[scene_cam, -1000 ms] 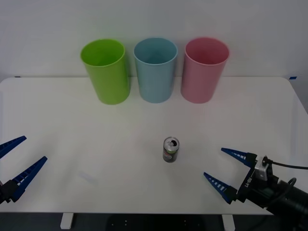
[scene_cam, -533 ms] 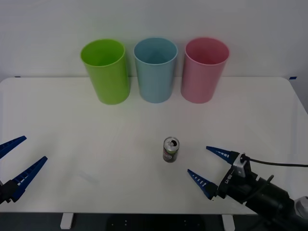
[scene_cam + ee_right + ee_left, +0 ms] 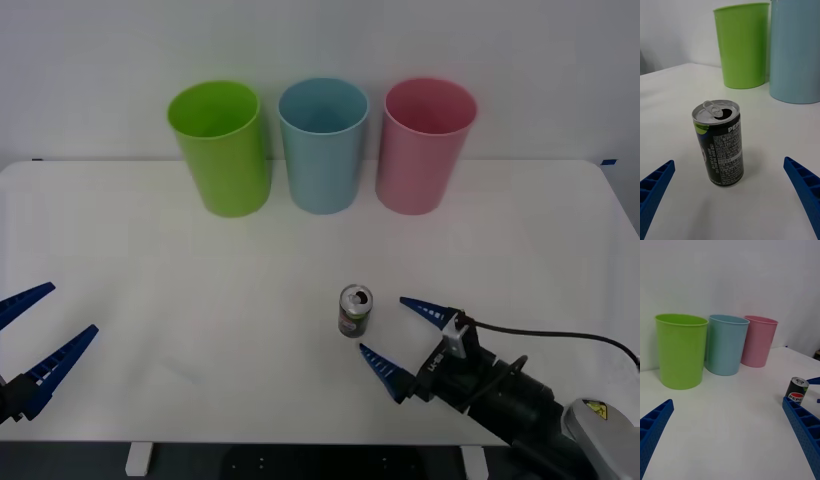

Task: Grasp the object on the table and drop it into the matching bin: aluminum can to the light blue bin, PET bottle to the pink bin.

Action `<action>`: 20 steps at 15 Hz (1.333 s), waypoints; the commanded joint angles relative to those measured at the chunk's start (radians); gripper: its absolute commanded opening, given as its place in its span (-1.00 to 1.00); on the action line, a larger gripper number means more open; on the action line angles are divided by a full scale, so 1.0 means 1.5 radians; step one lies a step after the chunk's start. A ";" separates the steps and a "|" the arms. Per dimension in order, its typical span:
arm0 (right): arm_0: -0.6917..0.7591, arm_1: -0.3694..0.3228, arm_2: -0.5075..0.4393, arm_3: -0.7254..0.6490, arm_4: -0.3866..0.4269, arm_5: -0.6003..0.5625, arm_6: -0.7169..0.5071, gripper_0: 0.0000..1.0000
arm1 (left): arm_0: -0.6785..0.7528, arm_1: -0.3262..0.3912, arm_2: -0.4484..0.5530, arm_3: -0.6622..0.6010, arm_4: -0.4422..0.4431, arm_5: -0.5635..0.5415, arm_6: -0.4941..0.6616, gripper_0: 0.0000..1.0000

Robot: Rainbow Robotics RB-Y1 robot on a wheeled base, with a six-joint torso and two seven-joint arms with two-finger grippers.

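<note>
Right end effector point(image 3: 392, 333) low over the worktop point(image 3: 150, 260), fingers spread wide apart, nothing between them, tips aimed at the aluminum can point(image 3: 355, 311). Can upright near the worktop's middle, a little toward the near edge, long axis vertical, silver pull-tab top up, opening showing. From the right end effector, can straight ahead and just beyond the fingertips: one finger tip near the can's base on the front side, the other just off its right flank, neither touching. Seen from the right wrist, can point(image 3: 719, 141) centred in the gap between the two blue fingers point(image 3: 803, 189), so approach line looks well set; judged to need only a short forward push to bring the can body between the fingers, then a squeeze across its round side.

Left end effector point(image 3: 30, 345) parked at the worktop's near left edge, fingers likewise wide apart, well apart from the can; clearly the farther of the two.

Light blue bin point(image 3: 322, 145) standing at the far edge, between a lime green bin point(image 3: 220, 148) and the pink bin point(image 3: 424, 145), well beyond the can.
</note>
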 commanded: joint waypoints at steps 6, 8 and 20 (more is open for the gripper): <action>-0.026 0.007 0.081 0.000 0.006 0.116 -0.002 1.00 | 0.000 0.000 0.000 0.000 0.000 0.000 0.000 1.00; -0.039 0.007 0.100 0.000 0.006 0.146 -0.005 1.00 | 0.000 0.000 0.000 0.000 0.000 0.000 0.000 1.00; -0.072 0.007 0.170 0.000 0.006 0.253 -0.021 1.00 | 0.000 0.000 0.000 0.000 0.000 0.000 0.000 1.00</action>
